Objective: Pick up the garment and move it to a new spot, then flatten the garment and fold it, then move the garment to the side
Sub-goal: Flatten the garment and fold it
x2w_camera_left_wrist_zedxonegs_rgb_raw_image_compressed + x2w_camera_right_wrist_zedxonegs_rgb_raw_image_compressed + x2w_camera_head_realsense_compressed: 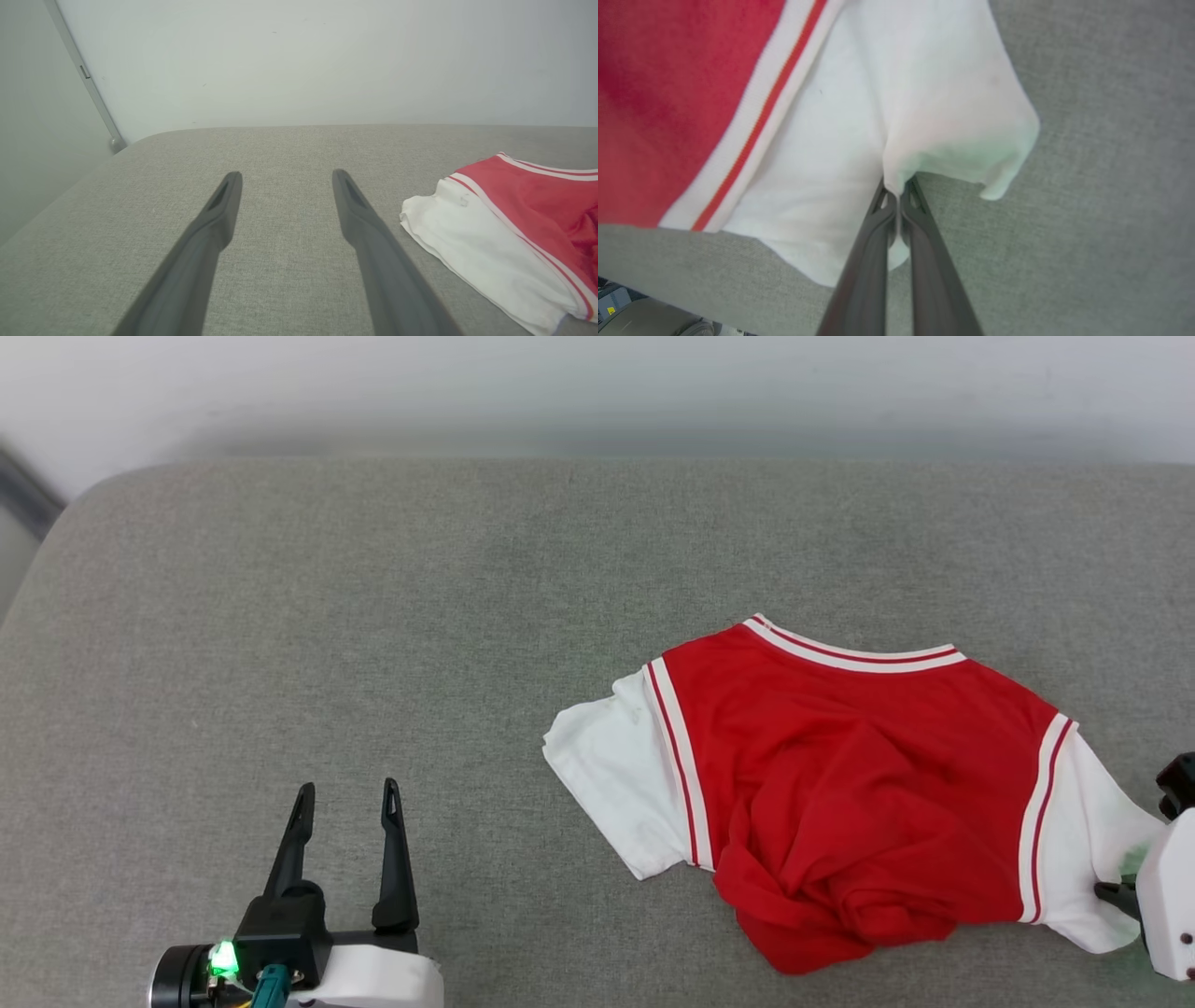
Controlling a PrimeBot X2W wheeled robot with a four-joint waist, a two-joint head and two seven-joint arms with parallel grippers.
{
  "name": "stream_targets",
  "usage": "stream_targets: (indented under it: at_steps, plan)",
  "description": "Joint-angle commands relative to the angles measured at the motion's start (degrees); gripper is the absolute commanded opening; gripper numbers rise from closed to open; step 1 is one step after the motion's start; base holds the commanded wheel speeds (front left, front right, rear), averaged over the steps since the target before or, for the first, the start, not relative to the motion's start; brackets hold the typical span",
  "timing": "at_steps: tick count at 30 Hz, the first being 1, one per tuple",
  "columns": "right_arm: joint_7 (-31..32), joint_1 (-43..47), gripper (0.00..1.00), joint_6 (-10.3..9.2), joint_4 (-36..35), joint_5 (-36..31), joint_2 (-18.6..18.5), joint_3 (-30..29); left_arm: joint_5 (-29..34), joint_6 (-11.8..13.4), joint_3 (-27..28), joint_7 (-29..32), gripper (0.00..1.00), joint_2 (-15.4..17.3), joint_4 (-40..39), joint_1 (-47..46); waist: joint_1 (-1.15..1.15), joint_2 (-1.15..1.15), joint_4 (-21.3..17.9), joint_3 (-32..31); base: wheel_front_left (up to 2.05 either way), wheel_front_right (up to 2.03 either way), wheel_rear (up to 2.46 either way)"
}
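Note:
The garment, a red shirt with white short sleeves and striped trim, lies rumpled on the right half of the grey cushion; its lower red part is bunched up. My right gripper is shut on the garment, pinching a fold of the white right sleeve. In the head view that gripper sits at the far right edge against the sleeve. My left gripper stands open over bare cushion at the lower left, well clear of the shirt. Between the left gripper's fingers is only fabric surface, with the garment's white left sleeve off to the right.
A pale wall runs behind the cushion's far edge. The cushion's rounded corner lies at the back left, with a grey strip on the wall beside it. The left and middle of the cushion give wide free room.

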Motion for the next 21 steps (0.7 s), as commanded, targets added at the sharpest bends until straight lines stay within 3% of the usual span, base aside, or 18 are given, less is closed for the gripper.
stream_targets:
  at_steps: [1, 8, 12, 16, 21]
  plan:
    - [-0.72, 3.31, 1.0, 0.0, 1.24, -1.31, 2.1, 0.91, 0.3, -0.08, 0.4, -0.15, 1.0, -0.07, 0.31, 0.89, 0.01, 0.0, -0.34, -0.85, 0.0, 0.0, 0.0]
    - [-15.18, -2.0, 1.0, -0.02, 0.3, -9.36, 2.15, -6.2, 1.07, -0.43, 1.14, -0.15, 1.0, -0.08, 0.73, 1.93, 0.01, 0.0, -1.18, -3.38, 0.0, 0.0, 0.0]
    - [-25.93, -2.99, 1.0, -0.01, 0.39, -15.76, 5.06, -13.14, 1.61, -1.04, 2.18, -0.15, 1.0, 0.53, 0.67, 1.71, 0.01, 0.0, -1.4, -4.08, 0.0, 0.0, 0.0]
    - [-35.31, -1.91, 1.0, -0.01, 1.2, -23.97, 9.68, -21.11, 1.67, -1.81, 3.24, -0.15, 1.0, 1.46, 0.79, 0.39, 0.01, 0.0, -1.49, -4.46, 0.0, 0.0, 0.0]
    - [-40.4, 1.84, 1.0, -0.01, -1.84, -35.83, 17.39, -33.81, 1.83, -2.79, 4.58, -0.15, 1.0, 2.92, 0.69, -1.33, 0.01, 0.0, -1.93, -4.84, 0.0, 0.0, 0.0]
